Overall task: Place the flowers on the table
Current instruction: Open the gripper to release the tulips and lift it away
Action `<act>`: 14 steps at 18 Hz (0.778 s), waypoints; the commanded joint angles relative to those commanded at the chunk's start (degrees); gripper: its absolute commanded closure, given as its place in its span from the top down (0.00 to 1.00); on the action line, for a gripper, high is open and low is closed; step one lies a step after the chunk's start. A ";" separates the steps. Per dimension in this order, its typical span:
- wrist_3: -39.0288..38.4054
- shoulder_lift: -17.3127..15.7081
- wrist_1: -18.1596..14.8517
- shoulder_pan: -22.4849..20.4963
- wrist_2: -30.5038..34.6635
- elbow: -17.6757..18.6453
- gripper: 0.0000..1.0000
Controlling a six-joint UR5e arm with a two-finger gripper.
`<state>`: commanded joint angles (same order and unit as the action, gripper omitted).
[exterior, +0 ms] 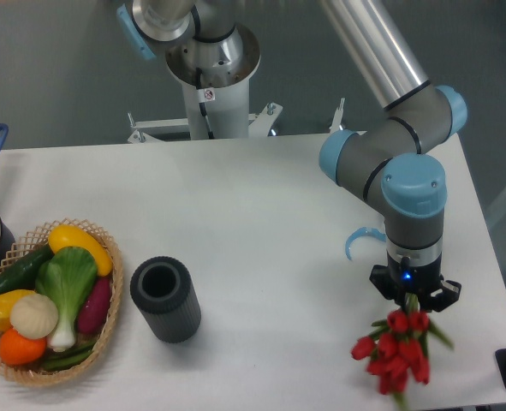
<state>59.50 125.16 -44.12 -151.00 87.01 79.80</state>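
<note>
the hand (pixel 414 300) grips the flowers (pixel 394 353) above the table (pixel 261 223).

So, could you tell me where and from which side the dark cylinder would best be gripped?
The dark cylinder stands upright on the table with its open end facing straight up. Gripping across its round body from above looks best, jaws closing on two opposite sides. The basket sits close on one side, so a side approach seems cramped. The gripper is over by the flowers.
</note>
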 joint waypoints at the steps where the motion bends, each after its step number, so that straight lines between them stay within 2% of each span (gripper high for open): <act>1: -0.26 -0.09 0.00 -0.09 0.00 0.35 1.00; 4: -0.09 -0.79 0.26 -0.79 1.49 0.44 1.00; 6: -0.18 -2.71 0.18 -3.94 1.06 0.44 1.00; 9: 0.26 -3.34 -0.61 -6.94 -1.66 1.14 1.00; 14: 0.35 -2.64 -0.97 -6.24 -0.71 2.20 1.00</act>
<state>59.85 122.52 -45.09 -157.24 86.30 82.00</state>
